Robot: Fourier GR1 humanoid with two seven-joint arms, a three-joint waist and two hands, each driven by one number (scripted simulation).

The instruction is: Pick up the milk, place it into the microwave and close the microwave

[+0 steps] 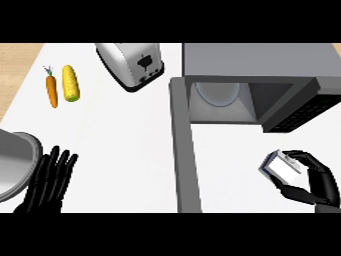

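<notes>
Head view: right hand [322, 186] fingers wrap the milk [280, 168] near the open microwave [261, 60] (left hand [46, 184] fingers straight).

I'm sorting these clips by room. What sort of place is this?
Likely a kitchen counter: an open microwave, a toaster, and a carrot beside a corn cob.
</notes>
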